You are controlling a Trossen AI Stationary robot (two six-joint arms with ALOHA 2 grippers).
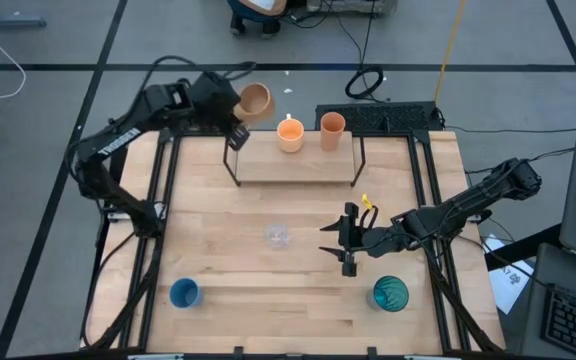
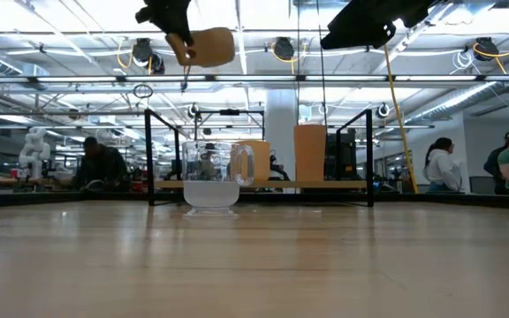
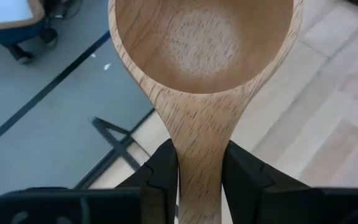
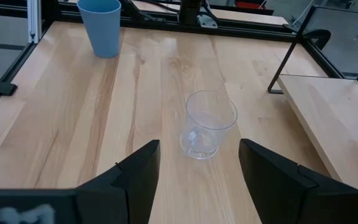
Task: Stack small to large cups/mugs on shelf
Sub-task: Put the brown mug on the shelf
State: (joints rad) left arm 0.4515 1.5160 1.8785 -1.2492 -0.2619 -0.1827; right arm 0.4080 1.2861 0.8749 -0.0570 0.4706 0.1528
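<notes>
- Up at the table's far left corner, the left gripper [image 3: 199, 177] is closed on the handle of the tan wooden mug [image 1: 255, 99], lifted clear of the surface with its mouth turned sideways
- That mug hangs just beyond the left end of the shelf [image 1: 295, 166], above it in the low view
- On the shelf stand two orange cups [image 1: 290, 134], one handled cup toward the middle and a plain one [image 1: 332, 131] just beside it on the right
- Meanwhile the right gripper [image 4: 197, 171] is held well above the table, right of the middle, jaws parted and holding nothing
- Its fingers point at the tiny clear cup [image 4: 207, 124], which stands upright on the tabletop [image 1: 238, 255] a little ahead of them, untouched
- A blue cup [image 1: 185, 293] stands near the front left corner
- A teal ribbed tumbler [image 1: 390, 294] stands near the front right, close beside the right arm
</notes>
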